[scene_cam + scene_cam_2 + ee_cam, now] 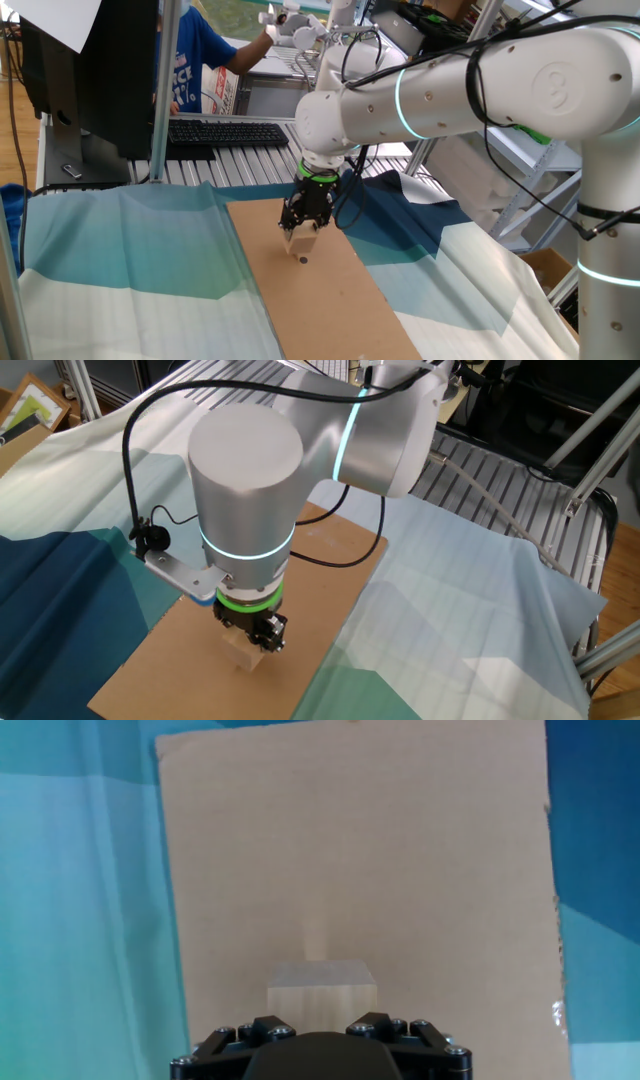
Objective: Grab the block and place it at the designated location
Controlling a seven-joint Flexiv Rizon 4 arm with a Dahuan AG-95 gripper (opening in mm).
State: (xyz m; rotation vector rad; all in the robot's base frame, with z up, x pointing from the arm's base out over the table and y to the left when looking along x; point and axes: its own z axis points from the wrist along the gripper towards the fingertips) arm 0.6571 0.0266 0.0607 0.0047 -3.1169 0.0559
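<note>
The block (304, 240) is a small pale tan wooden cube held between the fingers of my gripper (303, 232), which is shut on it just above the brown cardboard (330, 300). The designated location (303, 260) is a tiny black dot on the cardboard, a little nearer the camera than the block. In the other fixed view the block (244, 651) shows under the gripper (256, 636). In the hand view the block (322, 988) sits between the jaws of the gripper (322, 1025); the dot does not show there.
The cardboard lies on a blue, teal and white cloth (120, 250). A keyboard (225, 132) and a monitor (95, 70) stand at the back, with a person (205, 60) behind. A metal post (160, 90) rises at the left.
</note>
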